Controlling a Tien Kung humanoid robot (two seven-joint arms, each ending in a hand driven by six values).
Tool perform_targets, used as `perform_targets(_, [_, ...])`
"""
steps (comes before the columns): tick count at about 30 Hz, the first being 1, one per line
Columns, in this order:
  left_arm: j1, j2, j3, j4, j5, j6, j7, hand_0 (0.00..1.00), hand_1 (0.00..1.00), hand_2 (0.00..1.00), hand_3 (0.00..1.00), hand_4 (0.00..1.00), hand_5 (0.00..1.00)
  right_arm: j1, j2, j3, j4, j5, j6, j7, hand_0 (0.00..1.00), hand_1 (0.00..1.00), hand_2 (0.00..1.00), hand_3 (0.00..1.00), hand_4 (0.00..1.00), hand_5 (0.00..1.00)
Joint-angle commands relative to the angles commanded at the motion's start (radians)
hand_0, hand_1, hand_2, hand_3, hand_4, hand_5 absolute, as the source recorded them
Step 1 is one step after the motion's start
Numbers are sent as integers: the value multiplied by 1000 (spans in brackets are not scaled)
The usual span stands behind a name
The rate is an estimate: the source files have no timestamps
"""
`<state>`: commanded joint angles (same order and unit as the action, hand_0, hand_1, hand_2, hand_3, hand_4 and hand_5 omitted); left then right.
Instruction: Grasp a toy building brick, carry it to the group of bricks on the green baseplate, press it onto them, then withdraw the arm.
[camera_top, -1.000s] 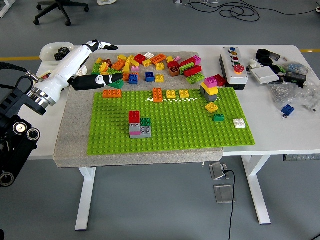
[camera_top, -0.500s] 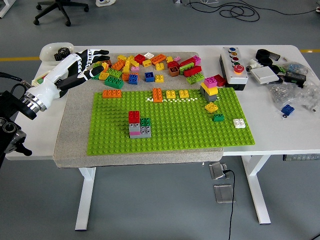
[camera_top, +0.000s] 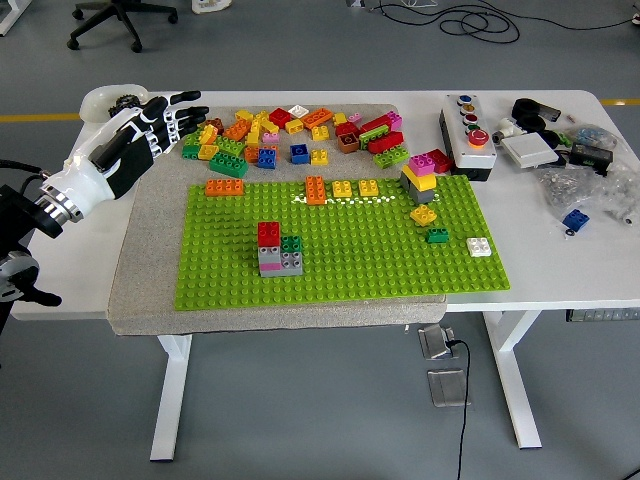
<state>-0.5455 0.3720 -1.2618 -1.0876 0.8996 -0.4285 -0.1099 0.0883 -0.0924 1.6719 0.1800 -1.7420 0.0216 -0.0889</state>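
left robot hand (camera_top: 135, 135) hangs empty, fingers spread, with the loose brick pile (camera_top: 290, 130) just off to its right

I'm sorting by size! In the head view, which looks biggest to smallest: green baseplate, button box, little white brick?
1. Green baseplate, by far the largest.
2. Button box, at the table's far side.
3. White brick, smallest; it sits on the baseplate's right edge.

Only 1 view is showing: a head camera is looking forward and down from high on the robot's side, standing far enough back to be taking in the whole white table (camera_top: 560, 270) and surrounding floor (camera_top: 320, 420).
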Motion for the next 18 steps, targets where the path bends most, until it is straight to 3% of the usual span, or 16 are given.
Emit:
perform_targets(8, [-5, 12, 3, 14, -22, -12, 11, 948, 914, 859, 882, 994, 812, -8, 4, 6, 0, 7, -1, 0, 746, 639, 681, 631, 847, 568])
perform_targets(18, [-6, 15, -10, 12, -25, 7, 27, 948, 905, 849, 875, 971, 840, -3, 5, 6, 0, 11, -4, 0, 746, 639, 680, 629, 845, 567])
